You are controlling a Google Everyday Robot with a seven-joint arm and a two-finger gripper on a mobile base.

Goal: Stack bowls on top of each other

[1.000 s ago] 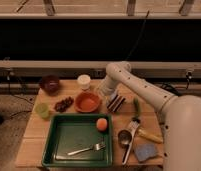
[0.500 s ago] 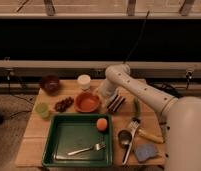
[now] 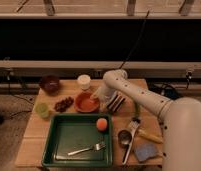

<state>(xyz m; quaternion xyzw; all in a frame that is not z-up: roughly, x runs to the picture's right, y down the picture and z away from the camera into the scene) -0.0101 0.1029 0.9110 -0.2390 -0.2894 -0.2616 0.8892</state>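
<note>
The shallow orange-red bowl sat on the wooden table just beyond the far edge of the green tray, near the middle of the scene. The deeper dark maroon bowl stood well apart at the far left corner. Both looked like light, rigid, smooth-walled dishware, probably plastic, so they would likely slip under a loose pinch. The thin rim seemed the sensible place to take hold, one finger inside and one outside. The gripper hung at the right rim of the orange-red bowl, the arm reaching in from the right. Its jaws stood spread wide and gripped nothing. A white cup stood just behind the orange-red bowl, a cluster of dark grapes lay to its left, and a small light-green cup sat farther left. A dark striped object lay just right of the gripper. In the tray were an orange fruit and a fork. No brand, label or writing could be read anywhere.
</note>
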